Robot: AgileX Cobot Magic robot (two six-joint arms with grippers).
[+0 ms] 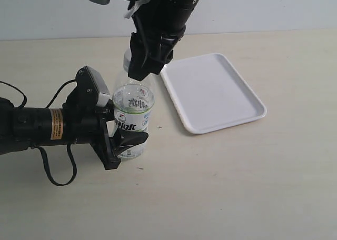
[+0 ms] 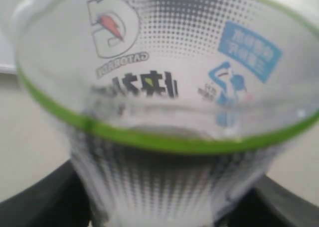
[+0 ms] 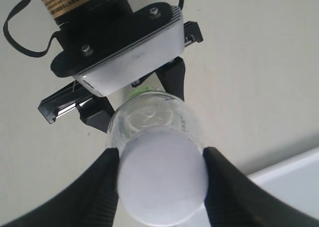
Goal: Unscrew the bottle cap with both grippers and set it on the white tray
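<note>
I hold the small clear green-labelled plastic bottle (image 1: 135,109) upright beside the flat white rectangular tray (image 1: 213,92) in my black left gripper (image 1: 128,143), while my black right gripper (image 1: 146,67) pinches its round white cap (image 3: 162,186), ready, I judge, to twist.

Clear bottle (image 1: 134,102) with white-and-green, dot-patterned label (image 2: 164,62), blue panel, dark lettering; white bottle cap (image 3: 163,174); white tray (image 1: 210,90) beside the bottle; beige desk (image 1: 237,187).

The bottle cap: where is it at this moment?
The bottle cap sits on top of the bottle, between the fingers of the right gripper; in the exterior view this is just left of the white tray.
</note>
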